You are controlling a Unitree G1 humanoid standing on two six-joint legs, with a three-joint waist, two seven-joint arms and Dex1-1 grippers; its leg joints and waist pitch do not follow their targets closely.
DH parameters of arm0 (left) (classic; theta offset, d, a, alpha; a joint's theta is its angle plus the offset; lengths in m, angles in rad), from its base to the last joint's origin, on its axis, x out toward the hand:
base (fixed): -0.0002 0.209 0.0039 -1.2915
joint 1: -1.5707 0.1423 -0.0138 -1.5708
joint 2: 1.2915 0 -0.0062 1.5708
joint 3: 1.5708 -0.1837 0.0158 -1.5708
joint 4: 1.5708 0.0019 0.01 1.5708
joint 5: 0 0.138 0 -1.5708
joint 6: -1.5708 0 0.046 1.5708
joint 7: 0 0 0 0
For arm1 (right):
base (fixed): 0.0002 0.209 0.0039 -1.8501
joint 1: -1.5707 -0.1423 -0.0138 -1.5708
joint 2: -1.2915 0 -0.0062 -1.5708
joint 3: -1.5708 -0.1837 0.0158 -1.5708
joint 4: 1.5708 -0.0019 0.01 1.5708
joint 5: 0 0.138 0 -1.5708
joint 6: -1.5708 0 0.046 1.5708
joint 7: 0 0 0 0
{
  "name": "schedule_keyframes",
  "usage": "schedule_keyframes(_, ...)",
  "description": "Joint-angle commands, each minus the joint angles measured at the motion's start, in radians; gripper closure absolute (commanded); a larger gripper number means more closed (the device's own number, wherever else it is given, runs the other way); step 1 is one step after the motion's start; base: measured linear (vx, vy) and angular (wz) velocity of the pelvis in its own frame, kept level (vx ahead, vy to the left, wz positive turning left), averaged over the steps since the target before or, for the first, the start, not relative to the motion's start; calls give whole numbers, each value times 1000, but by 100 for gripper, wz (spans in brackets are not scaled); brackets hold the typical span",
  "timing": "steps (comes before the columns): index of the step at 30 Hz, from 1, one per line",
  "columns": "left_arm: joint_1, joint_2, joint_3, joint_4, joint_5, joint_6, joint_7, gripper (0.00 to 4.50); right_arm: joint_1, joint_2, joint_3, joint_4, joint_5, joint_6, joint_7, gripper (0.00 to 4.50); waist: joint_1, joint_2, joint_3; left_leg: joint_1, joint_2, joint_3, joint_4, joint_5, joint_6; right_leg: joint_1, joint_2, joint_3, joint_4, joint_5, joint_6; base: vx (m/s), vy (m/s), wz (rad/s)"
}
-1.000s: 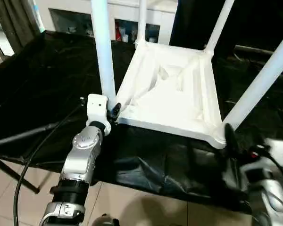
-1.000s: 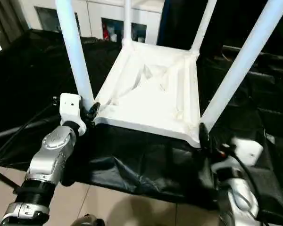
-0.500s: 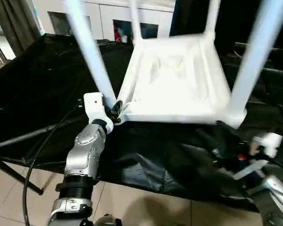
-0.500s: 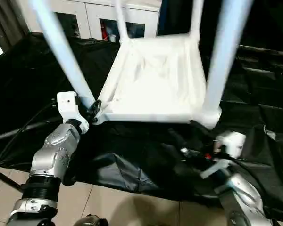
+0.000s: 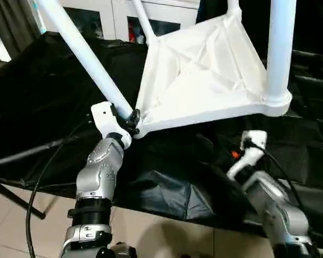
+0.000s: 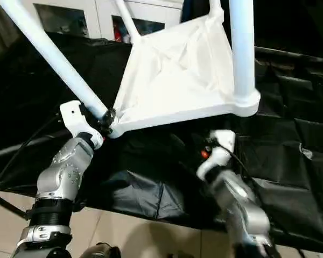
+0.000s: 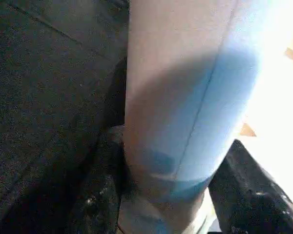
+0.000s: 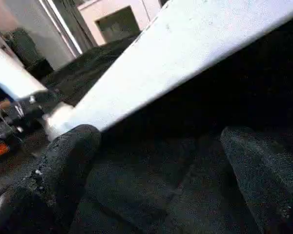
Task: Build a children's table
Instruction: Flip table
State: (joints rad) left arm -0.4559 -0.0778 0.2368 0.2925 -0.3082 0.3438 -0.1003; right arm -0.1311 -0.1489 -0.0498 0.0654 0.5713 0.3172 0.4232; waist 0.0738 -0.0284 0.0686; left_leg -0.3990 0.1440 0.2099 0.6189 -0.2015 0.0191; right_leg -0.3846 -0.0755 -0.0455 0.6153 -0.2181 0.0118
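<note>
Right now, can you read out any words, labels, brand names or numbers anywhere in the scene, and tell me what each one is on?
None: no readable text anywhere.
The white table and its legs are plain.
The black cloth is unmarked.
The items behind the cabinet's glass doors are too small and blurred to read.

Looks like a robot test room set up in a home-like interior. Tiled floor (image 5: 11,236) in pale beige underfoot. Work surface (image 5: 37,97) draped all over in crinkled black sheeting (image 5: 172,188), hanging over the front edge. Behind it, a white glass-door cabinet (image 5: 118,16) with small colourful items on its shelves. Dark curtain (image 5: 11,21) at the far left beside a bright opening. Black cable (image 5: 43,177) trailing past a slanted black stand leg (image 5: 16,199).
</note>
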Motion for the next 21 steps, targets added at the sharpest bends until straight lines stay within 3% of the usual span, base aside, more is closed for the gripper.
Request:
schedule_keyframes(1, -15, -32, 23, -43, -72, 10, 11, 238, -41, 33, -63, 26, 78, 19, 3, 0, 4, -24, -75, 30, 99, -47, -71, -5, 113, 36, -96, 48, -49, 56, -279, 0, 0, 0)
schedule_keyframes(2, -15, -32, 23, -43, -72, 10, 11, 238, -41, 33, -63, 26, 78, 19, 3, 0, 6, -22, -76, 30, 99, -48, -71, -1, 112, 36, -96, 47, -47, 60, -282, 0, 0, 0)
schedule_keyframes(3, -9, -38, 20, -51, -69, 12, 14, 238, -74, 64, -96, 37, 139, 25, 15, 0, 5, -25, -75, 31, 99, -46, -70, 2, 113, 35, -95, 47, -47, 64, -282, 0, 0, 0)
schedule_keyframes(5, -4, -43, 17, -57, -66, 14, 19, 238, -113, 87, -123, 66, 173, 28, 10, 0, 6, -23, -75, 31, 99, -47, -69, 13, 115, 35, -96, 47, -44, 76, -283, 0, 0, 0)
schedule_keyframes(9, -1, -46, 11, -62, -65, 18, 20, 238, -157, 107, -145, 112, 189, 22, -10, 0, 10, -23, -77, 31, 97, -45, -67, 36, 108, 35, -94, 46, -41, 93, -281, 0, 0, 0)
schedule_keyframes(10, 0, -47, 10, -63, -64, 19, 20, 238, -165, 110, -149, 121, 191, 19, -13, 0, 11, -27, -77, 33, 98, -44, -68, 38, 108, 35, -94, 45, -41, 94, -281, 0, 0, 0)
schedule_keyframes(19, 6, -59, -3, -79, -60, 35, 24, 238, -374, 168, -200, 426, 129, -55, -130, 0, 14, -24, -76, 31, 92, -37, -67, -6, 71, 29, -94, 48, -44, 25, -280, 0, 0, 0)
schedule_keyframes(21, 10, -65, -11, -86, -58, 40, 25, 238, -429, 177, -223, 505, 142, -71, -141, 0, 14, -27, -77, 29, 93, -38, -68, -11, 66, 30, -93, 48, -42, 27, -273, 0, 0, 0)
